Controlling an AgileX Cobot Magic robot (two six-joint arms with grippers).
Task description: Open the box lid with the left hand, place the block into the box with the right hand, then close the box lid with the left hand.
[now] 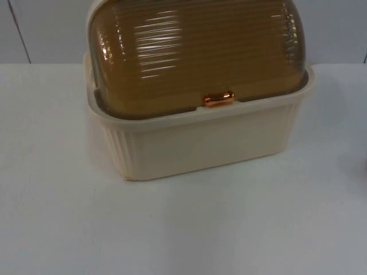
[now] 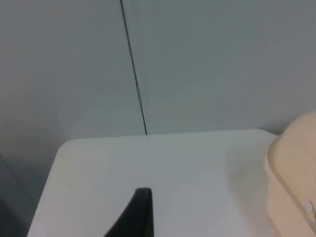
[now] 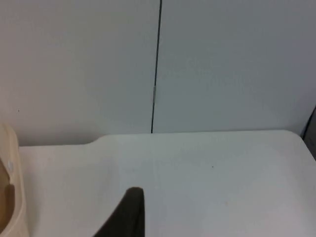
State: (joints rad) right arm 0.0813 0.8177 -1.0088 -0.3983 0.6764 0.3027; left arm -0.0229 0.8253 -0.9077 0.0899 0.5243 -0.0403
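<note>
Here you see the cream box (image 1: 206, 149) standing on the white table (image 1: 172, 229) close before the grey partition wall (image 1: 46, 28), with its ribbed amber lid (image 1: 195, 51) seated down over the body and the small copper handle (image 1: 218, 99) resting at the middle of the lid's front edge, just above the box's front wall. By that evidence the lid is shut and the first step, opening it with the left arm, is not yet begun. The block cannot be found on the table around the box, so you cannot say from this moment where it lies. Each arm appears to wait well apart from the box: the left gripper (image 2: 138, 217) presents one black fingertip over bare table with a cream corner of the box off to one side, and the right gripper (image 3: 129, 215) presents the same, with the box's edge on its other side. You cannot tell whether either pair of fingers is spread or pressed together. The next move probably calls for you to bring the left gripper to the copper handle, take hold there, and swing the lid up and back toward the wall.
</note>
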